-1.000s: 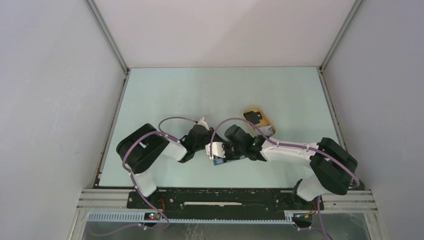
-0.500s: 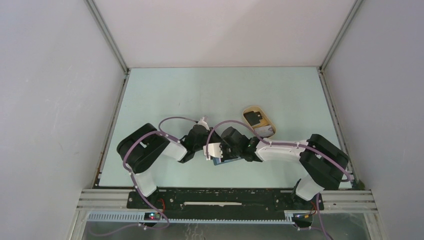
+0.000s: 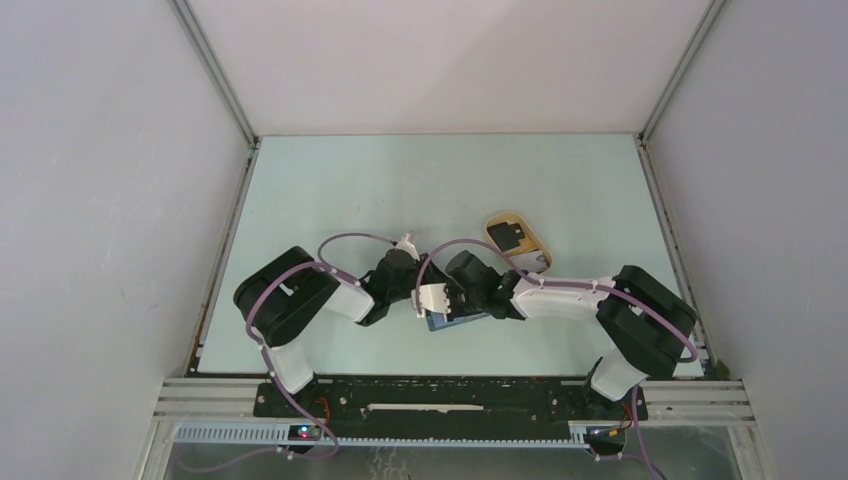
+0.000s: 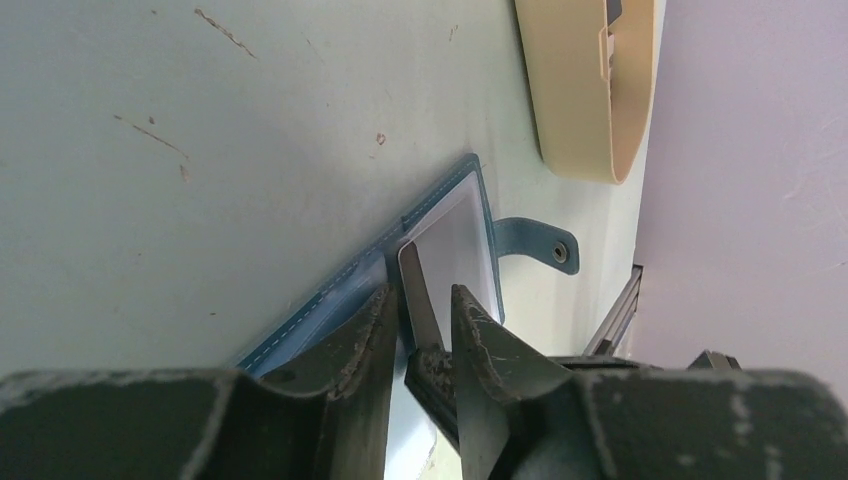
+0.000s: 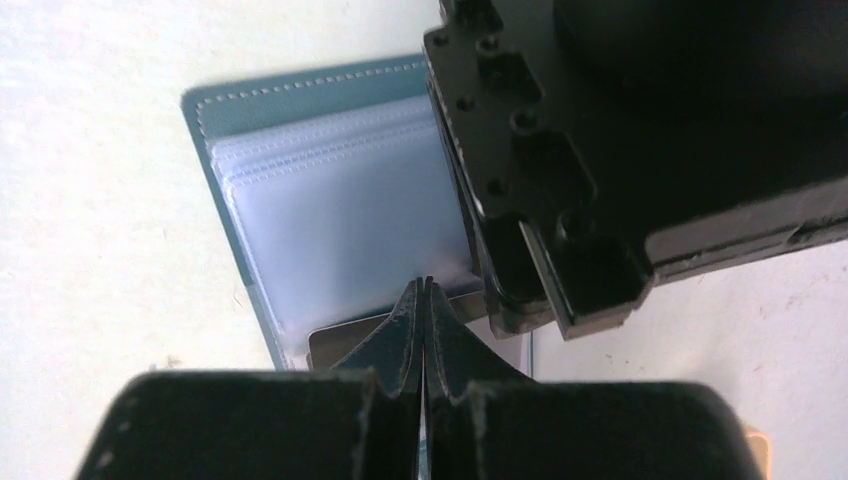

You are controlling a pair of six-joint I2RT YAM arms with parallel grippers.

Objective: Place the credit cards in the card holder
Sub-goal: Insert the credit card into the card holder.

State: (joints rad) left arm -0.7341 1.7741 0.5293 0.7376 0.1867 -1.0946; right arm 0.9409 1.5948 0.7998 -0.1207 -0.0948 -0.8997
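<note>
- The left gripper (image 4: 422, 292) has its jaws a little apart, with a dark grey card (image 4: 414, 275) standing on edge between them. There is a gap on one side of the card, so this reads as a slack hold, not a clamp.
- The right gripper (image 5: 425, 288) has its jaws pressed fully together with nothing between them. Its tips rest over the near edge of that card, at 6 o'clock of the clear pocket (image 5: 340, 210).
- The card holder (image 4: 335, 295) lies open and flat on the table (image 4: 200, 190), directly under both grippers. Its snap tab (image 4: 535, 243) sticks out at 3 o'clock in the left wrist view.
- The step in hand looks like seating this card — its leading edge is at the pocket mouth and much of it is outside.
- The next move calls for a push along the card's length toward 12 o'clock in the right wrist view. The holder needs to be kept from sliding, and the left jaws need to clear the card.
- The beige tray (image 3: 518, 242) sits at 1 o'clock of the holder in the top view. It holds what seem to be dark cards (image 3: 512, 237) — too small to count — so more trips are probably due.
</note>
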